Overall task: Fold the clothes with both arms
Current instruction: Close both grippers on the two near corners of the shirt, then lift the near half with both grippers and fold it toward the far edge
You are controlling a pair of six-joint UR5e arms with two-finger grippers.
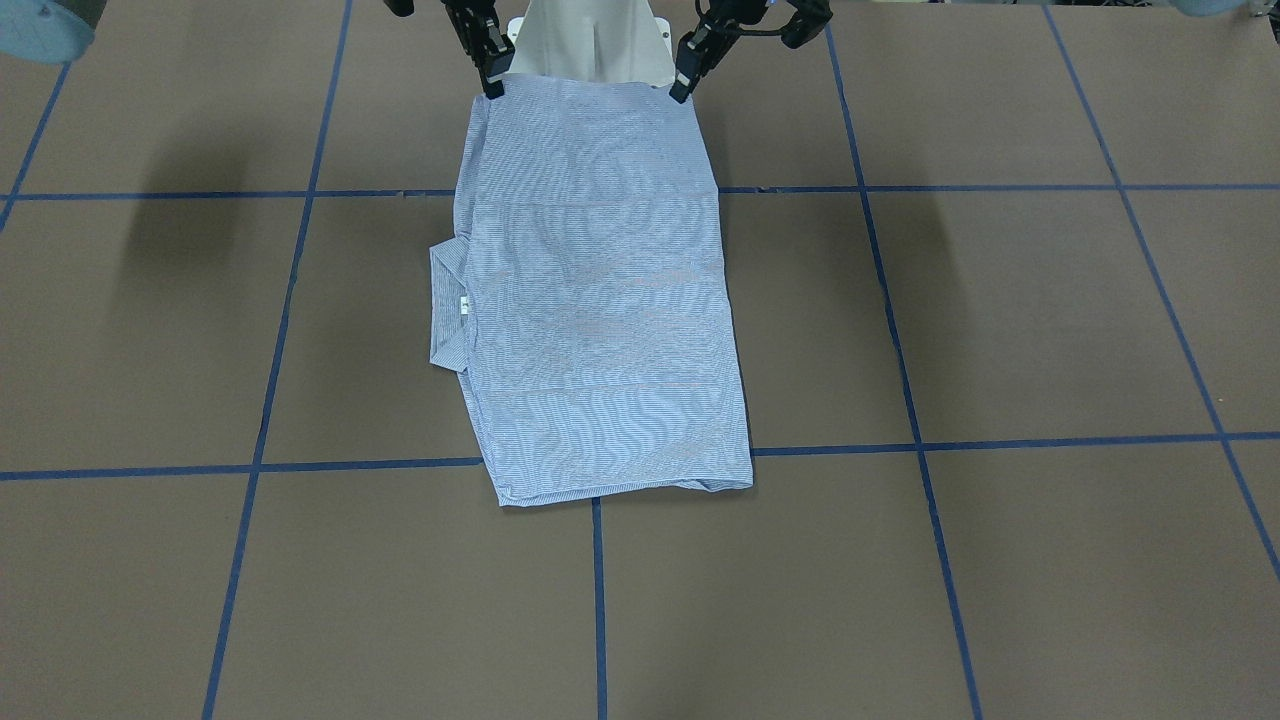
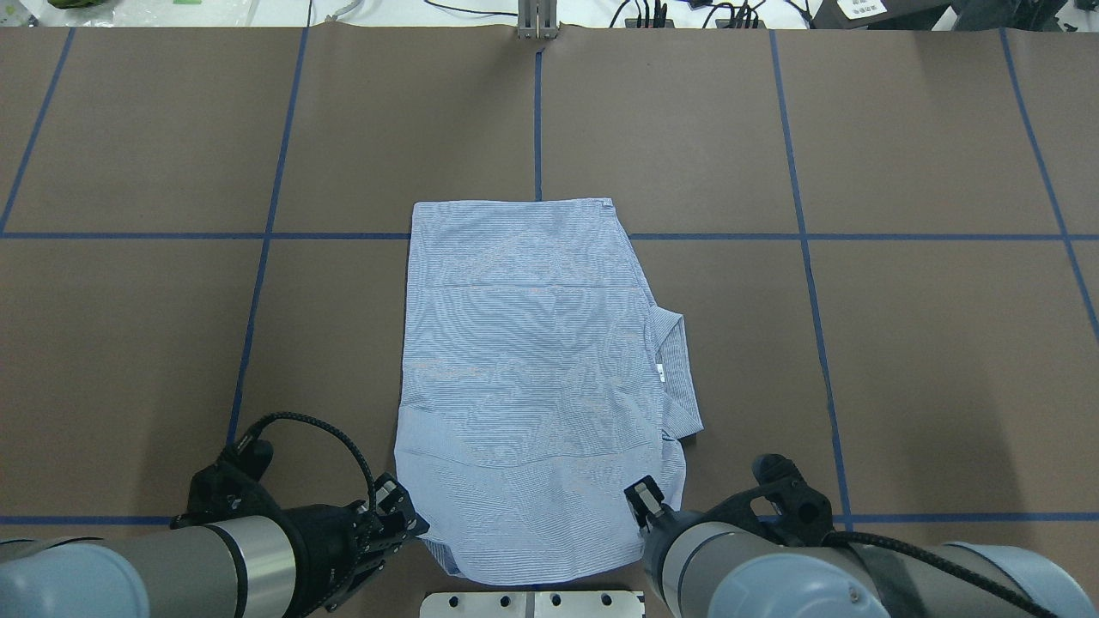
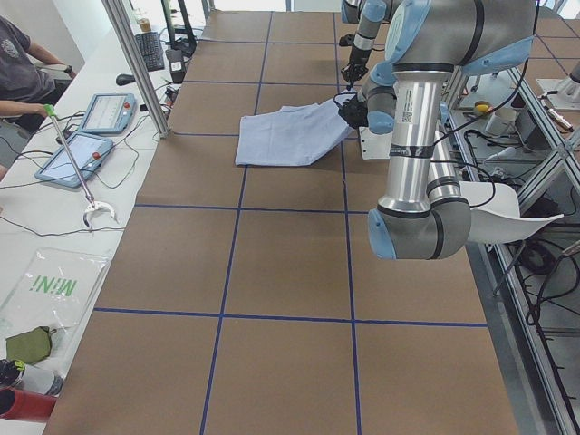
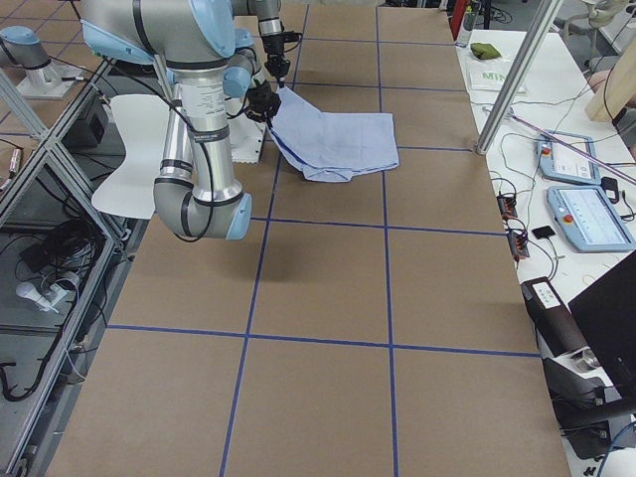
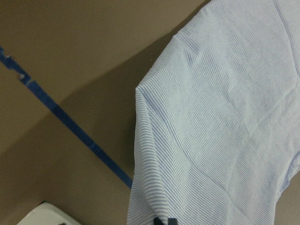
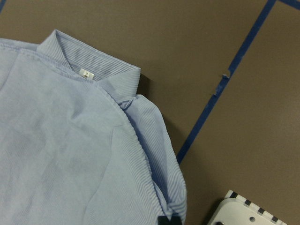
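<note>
The light-blue striped shirt (image 2: 532,360) lies folded into a long rectangle on the brown table, its collar (image 2: 674,360) with the white label sticking out on my right side. My left gripper (image 2: 403,515) is shut on the shirt's near left corner, and my right gripper (image 2: 642,502) is shut on the near right corner. In the front-facing view the near edge hangs taut and raised between the left gripper (image 1: 683,85) and the right gripper (image 1: 492,85). The wrist views show cloth pinched at the left fingertips (image 5: 165,220) and the right fingertips (image 6: 168,219). The shirt's far end rests flat.
The white pedestal base plate (image 2: 532,603) sits just under the raised shirt edge. Blue tape lines (image 2: 537,112) grid the table. An operators' bench with tablets (image 3: 104,113) and an aluminium post (image 3: 136,63) runs along the far side.
</note>
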